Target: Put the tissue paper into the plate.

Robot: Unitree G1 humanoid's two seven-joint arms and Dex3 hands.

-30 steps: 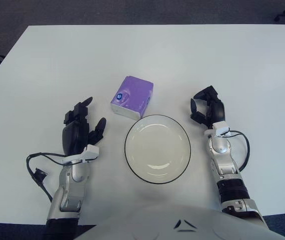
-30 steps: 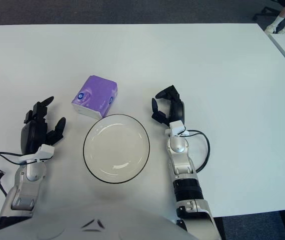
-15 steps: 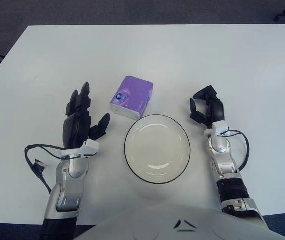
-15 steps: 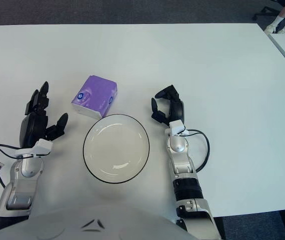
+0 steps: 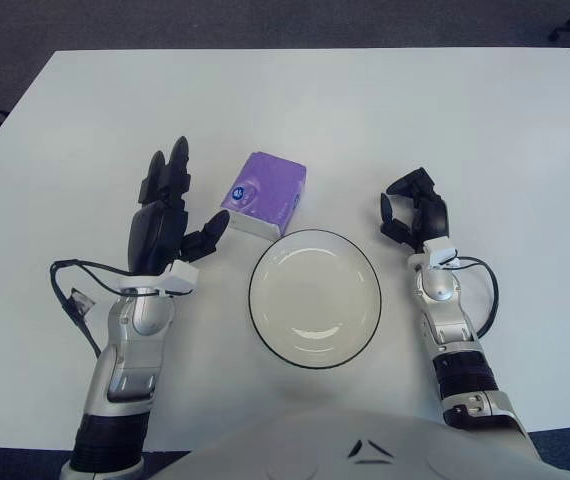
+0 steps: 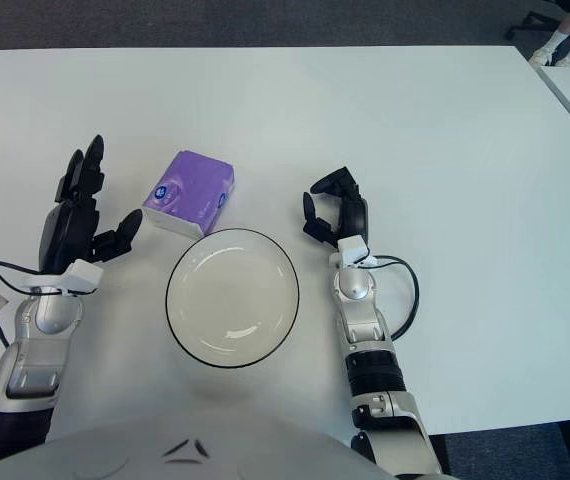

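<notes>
A purple tissue pack (image 5: pixel 264 194) lies on the white table, just beyond the upper left rim of a white plate with a dark rim (image 5: pixel 255 310). The plate holds nothing. My left hand (image 5: pixel 172 215) is raised just left of the pack, fingers spread open, thumb pointing toward the pack's near left corner, not touching it. My right hand (image 5: pixel 414 210) rests on the table to the right of the plate, fingers loosely curled and holding nothing.
The white table (image 5: pixel 365 110) stretches far behind the pack. A black cable (image 5: pixel 70 300) loops by my left forearm near the table's left side. Another cable (image 5: pixel 485 285) loops by my right wrist.
My left hand has lifted and moved forward and right toward the tissue pack, its fingers straightening open. The right hand, pack and plate have stayed in place.
</notes>
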